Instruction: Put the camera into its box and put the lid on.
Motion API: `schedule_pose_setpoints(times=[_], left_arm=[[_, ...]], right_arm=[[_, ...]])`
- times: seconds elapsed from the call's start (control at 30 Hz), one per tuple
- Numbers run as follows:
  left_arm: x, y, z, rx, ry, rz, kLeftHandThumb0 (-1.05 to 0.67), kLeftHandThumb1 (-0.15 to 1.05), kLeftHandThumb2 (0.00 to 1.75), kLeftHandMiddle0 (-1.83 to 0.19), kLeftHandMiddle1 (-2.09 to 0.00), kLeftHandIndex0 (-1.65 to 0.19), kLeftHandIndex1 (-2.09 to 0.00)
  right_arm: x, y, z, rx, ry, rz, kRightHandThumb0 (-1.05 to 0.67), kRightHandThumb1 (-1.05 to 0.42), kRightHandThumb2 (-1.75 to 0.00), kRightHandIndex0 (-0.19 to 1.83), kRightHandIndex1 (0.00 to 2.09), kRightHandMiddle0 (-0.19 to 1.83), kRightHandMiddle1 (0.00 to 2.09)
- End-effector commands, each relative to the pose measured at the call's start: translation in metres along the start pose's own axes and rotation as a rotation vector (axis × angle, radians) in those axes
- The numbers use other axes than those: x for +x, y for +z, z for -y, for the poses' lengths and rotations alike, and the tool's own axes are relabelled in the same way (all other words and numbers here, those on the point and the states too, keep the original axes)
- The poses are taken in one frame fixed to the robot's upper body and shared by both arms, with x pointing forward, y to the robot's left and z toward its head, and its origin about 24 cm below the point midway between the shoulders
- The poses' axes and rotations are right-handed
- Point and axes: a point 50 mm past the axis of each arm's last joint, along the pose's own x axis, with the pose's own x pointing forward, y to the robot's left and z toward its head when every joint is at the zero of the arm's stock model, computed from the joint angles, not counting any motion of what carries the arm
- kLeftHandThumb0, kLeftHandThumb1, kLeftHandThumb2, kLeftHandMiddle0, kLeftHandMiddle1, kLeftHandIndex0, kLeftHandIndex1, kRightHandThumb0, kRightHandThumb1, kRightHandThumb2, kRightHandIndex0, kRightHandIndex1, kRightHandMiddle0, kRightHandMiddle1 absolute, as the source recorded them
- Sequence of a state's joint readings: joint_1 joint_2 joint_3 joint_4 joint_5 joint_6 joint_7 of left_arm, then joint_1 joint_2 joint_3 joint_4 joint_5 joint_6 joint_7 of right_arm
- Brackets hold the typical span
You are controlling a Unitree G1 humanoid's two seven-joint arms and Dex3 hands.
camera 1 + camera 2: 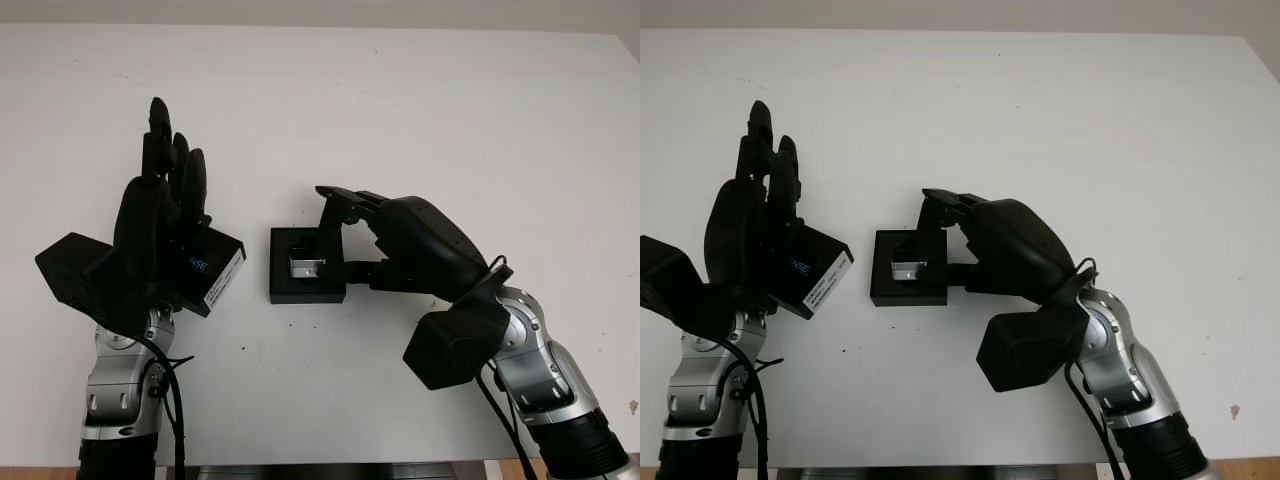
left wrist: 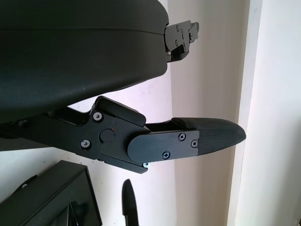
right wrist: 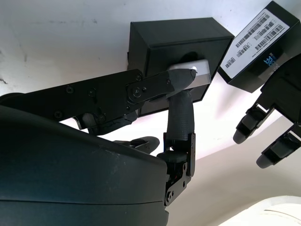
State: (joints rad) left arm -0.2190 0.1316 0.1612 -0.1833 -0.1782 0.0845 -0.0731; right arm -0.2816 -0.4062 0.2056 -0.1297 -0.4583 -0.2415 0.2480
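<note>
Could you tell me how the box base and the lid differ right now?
The box base lies flat on the table with the camera in it, under the right robot hand. The lid is tilted beside the left robot hand and carries a white label. Both are black.

Right hand point(image 1: 335, 225) over box point(image 1: 300, 285) blocks top, lid point(image 1: 215, 270) just left, far table point(image 1: 400, 90) free.

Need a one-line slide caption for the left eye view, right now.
Right hand seats the silver camera in its black box; left hand is open over the lid alongside.
</note>
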Motion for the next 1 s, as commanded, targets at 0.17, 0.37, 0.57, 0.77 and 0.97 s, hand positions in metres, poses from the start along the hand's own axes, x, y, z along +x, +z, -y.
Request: schedule_pose_setpoints(times=[0.17,0.37,0.57,0.77,0.97], left_arm=[[-0.007,0.0,0.001,0.0,0.015,-0.014,-0.84,1.05,0.5,0.19,0.0,0.19,0.0],[-0.01,0.0,0.003,0.003,0.012,-0.005,-0.83,1.05,0.52,0.19,0.0,0.19,0.0],[-0.011,-0.001,0.003,-0.003,0.026,-0.021,-0.83,1.05,0.51,0.19,0.0,0.19,0.0],[-0.011,-0.001,0.001,-0.002,0.026,-0.021,-0.82,1.05,0.51,0.19,0.0,0.19,0.0],[-0.009,0.0,0.0,-0.006,0.022,-0.013,-0.83,1.05,0.5,0.19,0.0,0.19,0.0]], right_arm=[[-0.009,-0.003,-0.018,0.051,0.071,-0.018,-0.43,-1.05,-0.1,0.36,0.06,0.29,1.64],[-0.012,-0.001,-0.025,0.065,0.11,-0.017,-0.45,-1.05,-0.14,0.32,0.04,0.25,1.67],[-0.013,0.0,-0.033,0.089,0.109,0.002,-0.44,-1.05,-0.13,0.34,0.04,0.24,1.68],[-0.004,0.002,-0.015,0.074,0.081,0.008,-0.43,-1.05,-0.14,0.3,0.03,0.1,1.59],[0.013,0.009,0.025,0.016,-0.126,0.045,-0.48,-1.02,-0.06,0.45,0.11,0.17,1.33]])
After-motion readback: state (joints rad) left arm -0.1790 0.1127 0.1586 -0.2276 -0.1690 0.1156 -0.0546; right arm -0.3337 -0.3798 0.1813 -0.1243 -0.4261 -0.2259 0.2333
